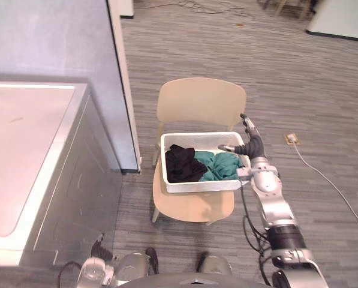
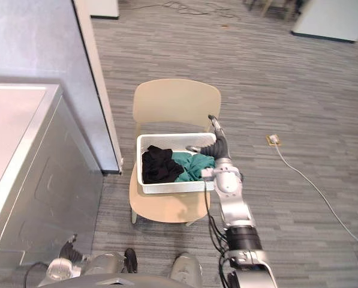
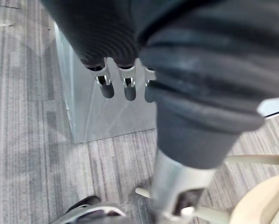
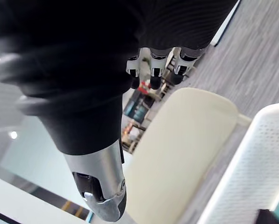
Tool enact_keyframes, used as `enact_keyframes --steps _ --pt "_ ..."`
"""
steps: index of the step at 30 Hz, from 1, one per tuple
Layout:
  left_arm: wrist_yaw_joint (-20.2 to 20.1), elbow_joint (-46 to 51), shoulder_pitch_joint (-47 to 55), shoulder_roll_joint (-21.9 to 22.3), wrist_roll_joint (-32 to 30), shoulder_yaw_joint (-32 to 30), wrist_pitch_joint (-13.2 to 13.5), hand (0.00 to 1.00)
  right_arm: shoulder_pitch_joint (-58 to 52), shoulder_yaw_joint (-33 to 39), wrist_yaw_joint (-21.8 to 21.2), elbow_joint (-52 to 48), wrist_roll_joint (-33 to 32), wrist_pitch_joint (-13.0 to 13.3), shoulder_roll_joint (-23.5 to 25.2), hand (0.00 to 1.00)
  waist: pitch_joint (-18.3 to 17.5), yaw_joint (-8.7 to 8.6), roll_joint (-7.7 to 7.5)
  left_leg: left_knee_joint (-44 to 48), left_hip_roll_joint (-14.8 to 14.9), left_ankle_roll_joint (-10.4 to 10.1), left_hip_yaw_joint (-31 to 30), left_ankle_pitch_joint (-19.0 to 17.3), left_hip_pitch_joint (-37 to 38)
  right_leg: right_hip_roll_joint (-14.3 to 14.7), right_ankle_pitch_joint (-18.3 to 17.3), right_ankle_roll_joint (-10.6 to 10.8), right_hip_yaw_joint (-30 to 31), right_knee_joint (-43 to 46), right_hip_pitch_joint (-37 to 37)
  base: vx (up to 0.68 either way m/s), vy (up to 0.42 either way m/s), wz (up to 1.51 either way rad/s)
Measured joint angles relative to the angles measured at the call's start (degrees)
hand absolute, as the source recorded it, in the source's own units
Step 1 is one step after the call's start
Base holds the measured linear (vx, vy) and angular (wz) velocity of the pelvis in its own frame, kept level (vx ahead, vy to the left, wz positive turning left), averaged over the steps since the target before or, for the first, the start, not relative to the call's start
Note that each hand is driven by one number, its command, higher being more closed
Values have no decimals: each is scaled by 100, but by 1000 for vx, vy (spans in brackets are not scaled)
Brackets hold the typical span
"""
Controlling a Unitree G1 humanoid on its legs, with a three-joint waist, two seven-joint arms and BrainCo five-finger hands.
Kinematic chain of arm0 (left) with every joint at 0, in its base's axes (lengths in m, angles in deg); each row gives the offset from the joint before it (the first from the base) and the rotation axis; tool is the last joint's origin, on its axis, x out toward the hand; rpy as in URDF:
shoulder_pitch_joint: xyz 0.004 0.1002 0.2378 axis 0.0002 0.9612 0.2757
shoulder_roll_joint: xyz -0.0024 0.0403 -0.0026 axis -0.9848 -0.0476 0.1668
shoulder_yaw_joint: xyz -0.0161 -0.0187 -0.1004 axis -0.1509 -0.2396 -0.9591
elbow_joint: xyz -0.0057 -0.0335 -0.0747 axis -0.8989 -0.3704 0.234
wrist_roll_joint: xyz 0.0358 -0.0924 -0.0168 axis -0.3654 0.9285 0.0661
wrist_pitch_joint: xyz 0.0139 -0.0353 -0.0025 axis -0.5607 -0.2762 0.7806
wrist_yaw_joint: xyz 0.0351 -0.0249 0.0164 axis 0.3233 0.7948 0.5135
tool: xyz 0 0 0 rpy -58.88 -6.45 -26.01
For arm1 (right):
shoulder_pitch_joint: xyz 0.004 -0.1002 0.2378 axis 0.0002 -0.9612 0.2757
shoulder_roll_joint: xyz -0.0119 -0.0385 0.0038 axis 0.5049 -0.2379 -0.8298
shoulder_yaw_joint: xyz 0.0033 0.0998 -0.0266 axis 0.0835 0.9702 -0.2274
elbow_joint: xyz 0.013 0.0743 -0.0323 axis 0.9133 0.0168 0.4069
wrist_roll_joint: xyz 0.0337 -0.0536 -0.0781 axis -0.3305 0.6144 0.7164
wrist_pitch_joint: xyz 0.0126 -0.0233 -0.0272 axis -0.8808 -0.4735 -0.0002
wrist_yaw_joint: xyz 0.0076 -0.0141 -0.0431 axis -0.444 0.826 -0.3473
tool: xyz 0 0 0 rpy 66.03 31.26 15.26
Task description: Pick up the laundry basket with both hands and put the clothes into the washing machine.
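Right hand (image 1: 252, 146) is spread open and empty, thumb poking over the right rim of the white perforated plastic laundry basket (image 1: 190, 187) on the beige wooden chair (image 1: 199, 99); can't tell if it actually touches. Black and green clothes (image 1: 184, 163) lie inside, just past that thumb. Left hand (image 3: 129, 89) hangs loose beside the grey washing machine (image 1: 77, 180), holding nothing.

Support: grey striped carpet floor (image 1: 298, 78). On it stand a cream moulded chair (image 1: 198, 101) and, near the chair's left side, a silver-grey washing machine (image 1: 77, 180). A white perforated plastic laundry basket (image 1: 199, 186) sits flat on the chair seat, toward the backrest. A white cable (image 1: 330, 182) lies on the floor right of the chair.
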Motion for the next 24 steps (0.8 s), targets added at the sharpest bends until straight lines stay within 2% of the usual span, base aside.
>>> enact_keyframes --steps 1,2,3,4,5,6,9,13,16,18,22,24 --pt "-2 42 -52 -14 -42 -8 8 0 -57 -10 -71 -2 1 0 -22 0 52 8 -52 118 -9 -47 -118 -28 -122 23 279 49 9 -92 41 6 -248 98" --pt "1 131 -116 13 -61 -6 11 0 -104 -7 -145 11 0 0 -68 0 91 -41 -33 305 61 -137 -339 -69 -334 66 452 187 -114 -133 50 -26 -232 71" --pt "1 209 -157 44 -72 -2 29 0 -85 -8 -188 23 -1 0 -116 0 135 -31 35 397 168 -217 -457 -75 -490 185 493 123 -265 -228 38 0 -255 65" --pt "-14 415 -233 157 -53 -17 86 0 72 -9 -222 27 -6 6 -257 0 287 85 180 450 439 -364 -624 18 -789 504 758 -48 -519 -673 6 -10 -283 27" --pt "-18 462 -263 184 0 -36 111 0 176 -12 -223 55 -8 8 -302 0 371 129 204 402 498 -388 -667 88 -847 596 849 -98 -558 -786 0 -26 -266 14" --pt "-48 628 -314 188 109 -38 142 0 540 -18 -222 113 -10 10 -408 0 607 166 223 249 587 -478 -716 258 -970 715 980 -214 -622 -940 -100 -44 -212 7" --pt "-71 737 -499 204 360 -46 252 0 1564 -241 -207 613 -37 32 -809 0 1070 175 293 48 667 -545 -744 494 -1153 822 1090 -349 -656 -988 -348 -74 -148 1" --pt "-44 844 -709 300 668 -81 323 0 2734 -622 -160 1513 -35 15 -1286 0 1459 241 446 -86 700 -581 -872 708 -1493 919 1290 -431 -793 -1227 -574 -71 -54 9" --pt "85 747 -940 326 947 -93 334 0 3760 -1086 -49 2538 231 -7 -1615 0 1505 406 476 -165 700 -581 -895 882 -1882 945 1423 -473 -815 -1305 -964 -48 -12 7" --pt "117 726 -1049 421 1031 -194 330 0 4110 -1168 67 2858 347 -64 -1651 0 1542 516 479 -194 699 -585 -902 932 -2005 953 1462 -497 -828 -1338 -1080 -27 -9 6" --pt "264 752 -1230 637 1233 -281 329 0 4434 -1261 93 3067 384 -128 -1649 0 1585 579 505 -201 695 -584 -969 974 -2193 958 1481 -510 -949 -1380 -1187 -9 3 12" --pt "312 785 -1392 766 1400 -291 326 0 4576 -1263 93 3085 159 -153 -1604 0 1586 615 505 -226 698 -594 -987 1027 -2351 958 1495 -529 -986 -1376 -1334 -9 -5 7"
